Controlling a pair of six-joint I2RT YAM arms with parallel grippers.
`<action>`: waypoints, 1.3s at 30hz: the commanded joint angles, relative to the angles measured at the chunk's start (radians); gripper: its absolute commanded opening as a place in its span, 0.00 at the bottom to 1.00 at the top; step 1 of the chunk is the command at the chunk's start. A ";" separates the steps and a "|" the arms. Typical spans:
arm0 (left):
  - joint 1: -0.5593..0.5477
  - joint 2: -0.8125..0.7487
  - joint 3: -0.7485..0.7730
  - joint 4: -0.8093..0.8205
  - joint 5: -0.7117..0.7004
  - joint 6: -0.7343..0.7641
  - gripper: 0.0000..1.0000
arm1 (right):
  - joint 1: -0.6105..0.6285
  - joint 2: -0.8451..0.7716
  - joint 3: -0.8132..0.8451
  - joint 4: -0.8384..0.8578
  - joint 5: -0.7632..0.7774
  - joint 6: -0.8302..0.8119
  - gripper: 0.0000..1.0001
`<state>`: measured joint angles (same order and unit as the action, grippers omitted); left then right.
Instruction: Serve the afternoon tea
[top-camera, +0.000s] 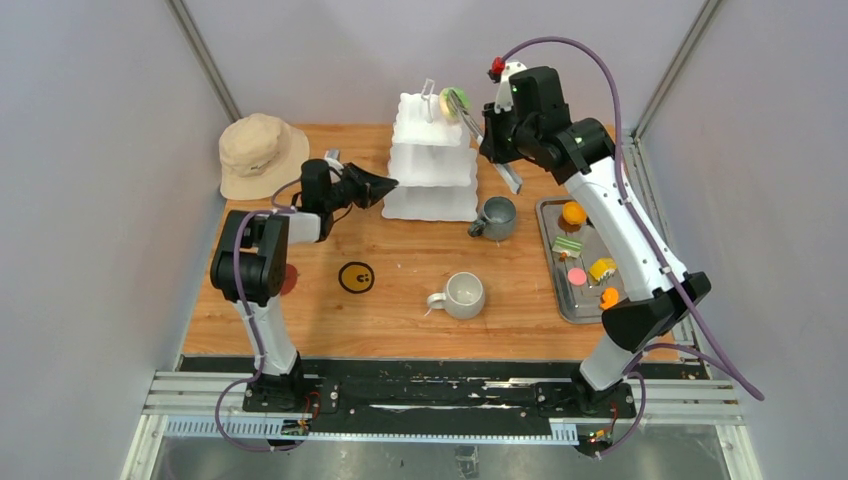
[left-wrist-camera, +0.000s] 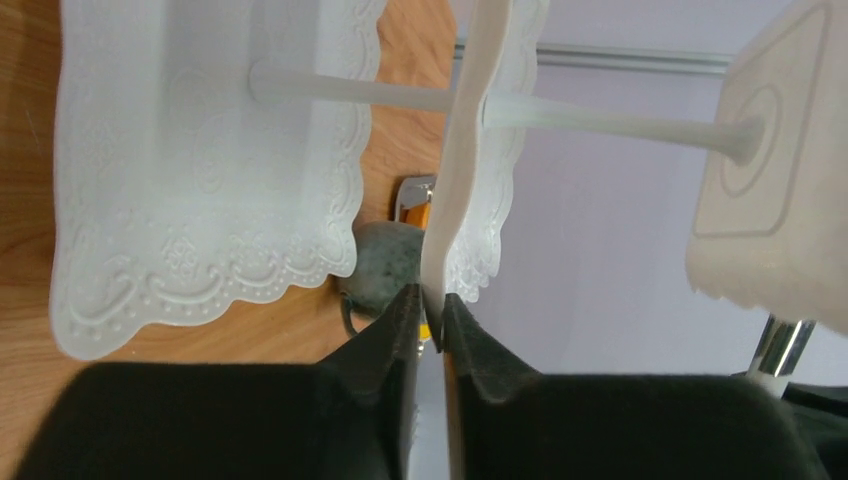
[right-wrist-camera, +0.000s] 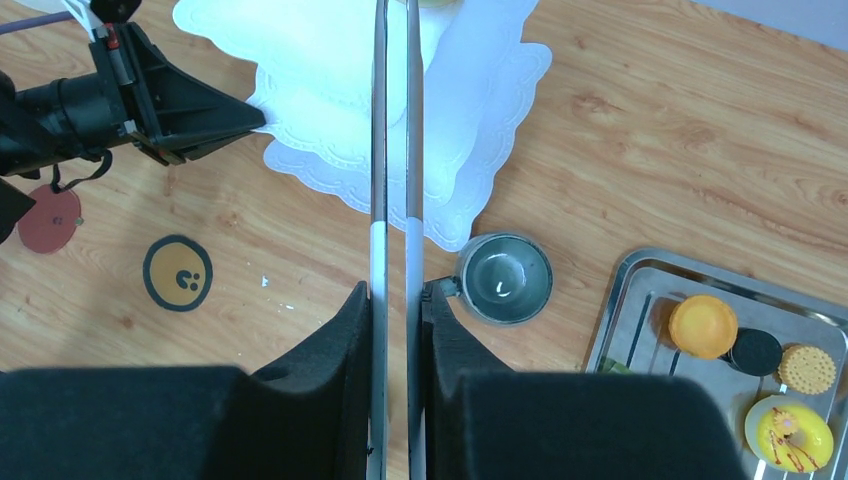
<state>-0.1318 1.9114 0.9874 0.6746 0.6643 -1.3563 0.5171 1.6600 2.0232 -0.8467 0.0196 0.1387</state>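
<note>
Claws both clamp: right claw (right-wrist-camera: 397, 300) pinches tongs (right-wrist-camera: 380, 150) holding green-pink donut (top-camera: 455, 101) over white stand (top-camera: 430, 165), left claw (left-wrist-camera: 431, 300) at its nine o'clock pinches the middle tier's rim.

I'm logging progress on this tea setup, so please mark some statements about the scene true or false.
1. The left gripper pinches a tier edge of the white three-tier scalloped stand. True.
2. The right gripper holds long metal tongs. True.
3. The beige bucket hat lies on the steel tray. False: it lies on the wooden table, on the opposite side from the tray.
4. Both grey mugs are tipped over. False: the dark grey mug and the light grey mug stand upright.
</note>
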 joint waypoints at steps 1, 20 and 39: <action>-0.008 -0.066 -0.031 0.083 -0.002 -0.007 0.25 | 0.012 0.008 0.047 0.003 0.000 -0.016 0.01; -0.007 -0.289 -0.080 -0.277 -0.082 0.268 0.77 | 0.015 0.108 0.131 -0.005 0.018 -0.014 0.01; -0.008 -0.545 -0.003 -0.715 -0.248 0.552 0.79 | 0.015 0.073 0.124 0.004 0.007 0.007 0.43</action>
<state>-0.1345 1.4139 0.9417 0.0425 0.4618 -0.8799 0.5190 1.7821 2.1292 -0.8608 0.0265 0.1375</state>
